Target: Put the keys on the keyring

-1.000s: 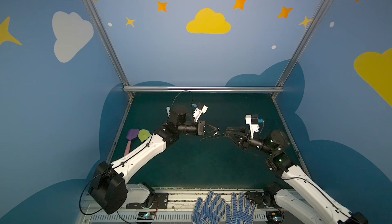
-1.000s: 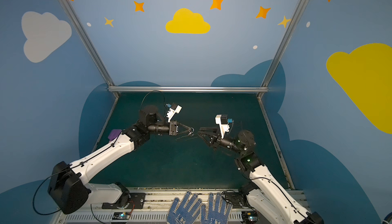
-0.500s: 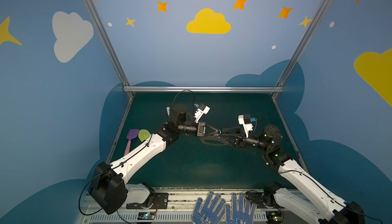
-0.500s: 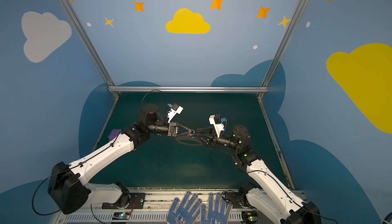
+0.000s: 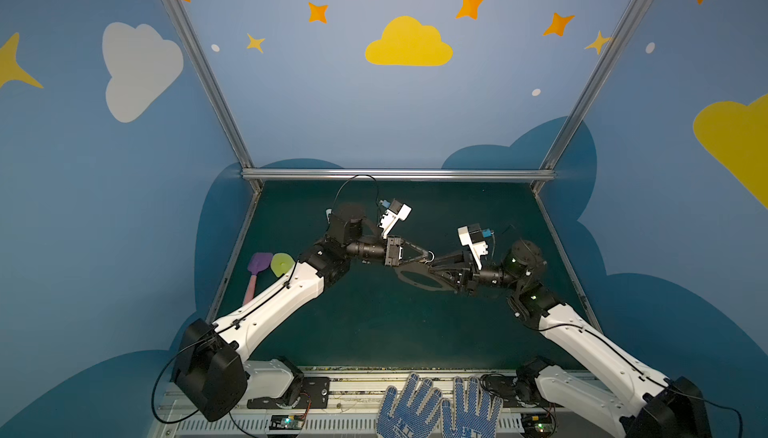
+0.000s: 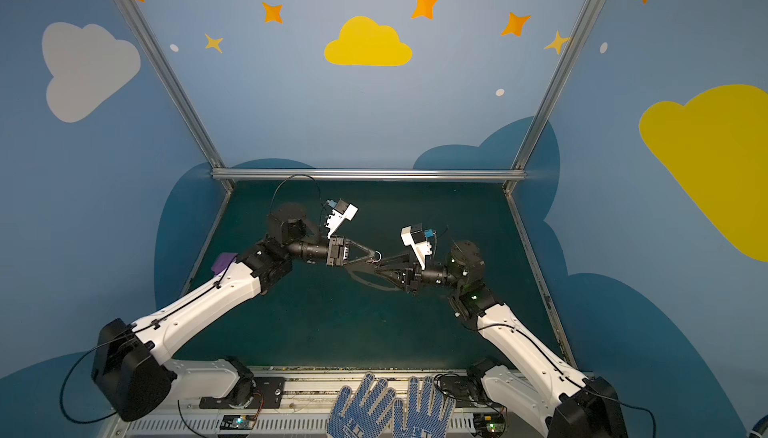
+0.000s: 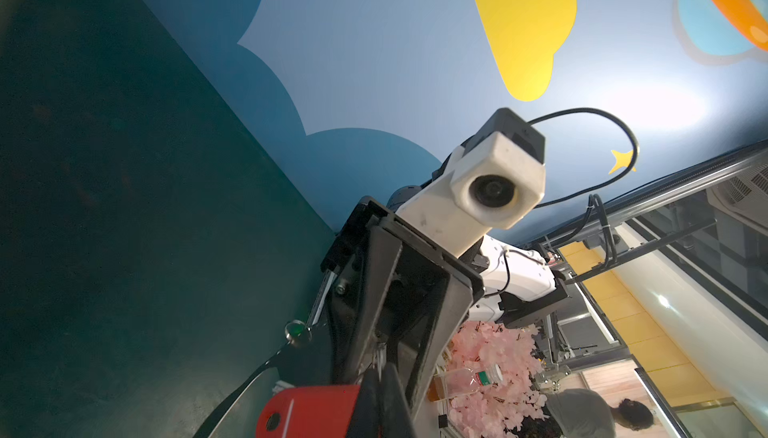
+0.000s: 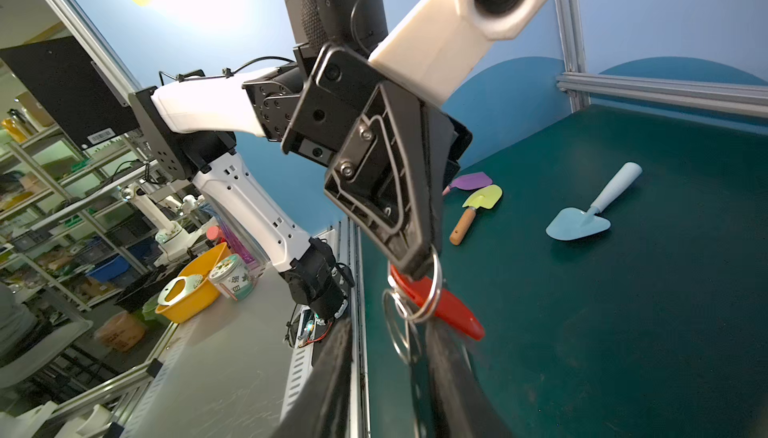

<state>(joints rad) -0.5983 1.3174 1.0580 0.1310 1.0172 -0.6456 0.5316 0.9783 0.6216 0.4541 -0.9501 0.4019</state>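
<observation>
Blue walls [image 5: 332,116] with painted clouds [image 5: 409,43] and orange stars [image 5: 470,5], aluminium frame rails [image 5: 399,174], dark green tabletop [image 5: 374,328].

robot arms [image 5: 274,303]: two
wrist cameras [image 5: 392,216]: two
key [image 8: 444,307], red head: one
keyring [image 5: 409,270]: one
toy shovels [image 8: 484,197]: three
dotted gloves [image 5: 440,409]: two

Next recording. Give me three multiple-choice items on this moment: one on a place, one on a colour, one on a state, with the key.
1. Where does the purple shovel lie?
A at the left edge of the mat
B at the mat's middle
C off the mat

2. What colour is the head of the key?
A blue
B red
C green

3. How is the left gripper?
A wide open and empty
B out of every view
C shut on the key

Key:
1 A: in a top view it lies beside the left arm at the mat's edge.
2 B: the right wrist view shows it red.
3 C: its closed tips pinch the key there.
</observation>
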